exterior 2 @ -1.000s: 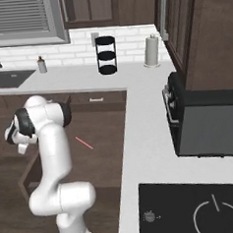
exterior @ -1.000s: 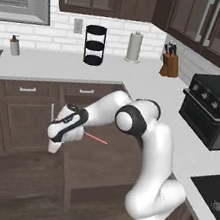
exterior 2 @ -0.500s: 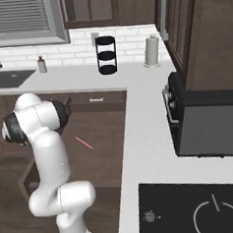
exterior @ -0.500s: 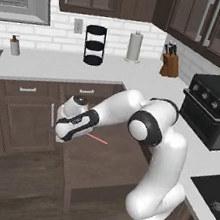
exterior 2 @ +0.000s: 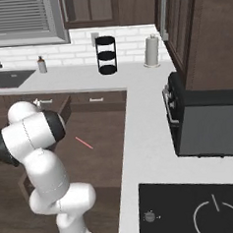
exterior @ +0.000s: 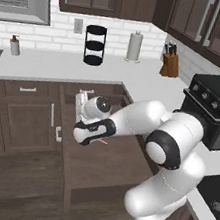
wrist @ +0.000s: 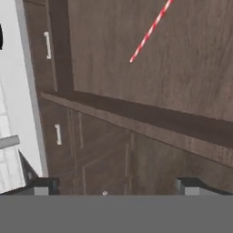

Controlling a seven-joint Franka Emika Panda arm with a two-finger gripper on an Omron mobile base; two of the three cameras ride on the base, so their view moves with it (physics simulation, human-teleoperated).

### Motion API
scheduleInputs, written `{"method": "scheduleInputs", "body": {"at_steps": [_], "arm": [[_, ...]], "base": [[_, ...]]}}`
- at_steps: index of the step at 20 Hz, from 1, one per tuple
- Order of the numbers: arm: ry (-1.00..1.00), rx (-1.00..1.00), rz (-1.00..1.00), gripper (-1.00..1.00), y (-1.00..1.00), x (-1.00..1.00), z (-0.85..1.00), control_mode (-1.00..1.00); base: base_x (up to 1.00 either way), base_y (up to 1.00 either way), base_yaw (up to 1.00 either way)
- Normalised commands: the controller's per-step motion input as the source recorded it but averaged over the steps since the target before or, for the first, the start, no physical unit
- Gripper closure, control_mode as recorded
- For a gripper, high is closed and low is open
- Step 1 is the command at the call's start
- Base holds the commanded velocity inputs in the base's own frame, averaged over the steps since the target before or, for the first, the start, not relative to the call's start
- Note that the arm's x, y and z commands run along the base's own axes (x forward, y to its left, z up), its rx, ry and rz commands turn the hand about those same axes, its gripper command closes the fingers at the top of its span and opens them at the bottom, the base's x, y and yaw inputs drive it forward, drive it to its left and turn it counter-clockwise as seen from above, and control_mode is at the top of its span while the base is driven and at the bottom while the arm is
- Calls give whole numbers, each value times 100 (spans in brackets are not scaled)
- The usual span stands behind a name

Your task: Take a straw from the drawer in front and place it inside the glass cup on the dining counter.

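The thin pink-red straw [wrist: 151, 29] with its pale stripes lay flat on the dark-brown wooden floor of the wide shallow drawer [exterior 2: 104, 154], which stood pulled out from under the white tabletop [exterior: 53, 64]. In the hand view it ran diagonally into the upper middle of the frame; in the right base view it was a short red sliver [exterior 2: 84, 143] left of centre, and in the left base view just a bit of it [exterior: 104, 142] peeked out near the middle, right beside the arm's wrist.

The two-finger tool [wrist: 116, 185] was spread wide with nothing between its dark fingertips [wrist: 43, 185], sitting at the bottom of the hand view, well apart from the straw. In the left base view it [exterior: 82, 97] was at the upper left side of the drawer, up by its side wall rather than over the straw itself.

So I'd say this was the reach-for-the-straw step: drawer already open, straw not yet touched. Next move probably needs the hand brought over the straw's middle, rolled so the fingers straddle it crosswise, then lowered nearly to the drawer floor before closing. The thing's super skinny, so being slightly off could pinch air or flick it away.
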Motion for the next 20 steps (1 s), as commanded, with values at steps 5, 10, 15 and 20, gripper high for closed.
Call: {"method": "scheduleInputs", "body": {"at_steps": [5, 10, 15, 20], "arm": [[-27, -13, 8, -100, -51, 0, 65, -100], [-12, -22, 7, -100, -44, 0, 63, -100], [5, -20, 6, -100, -47, 6, 85, -100], [5, -17, 18, -100, -52, 0, 48, -100]], "base": [[0, 0, 0], [0, 0, 0], [0, 0, 0], [0, 0, 0]]}}
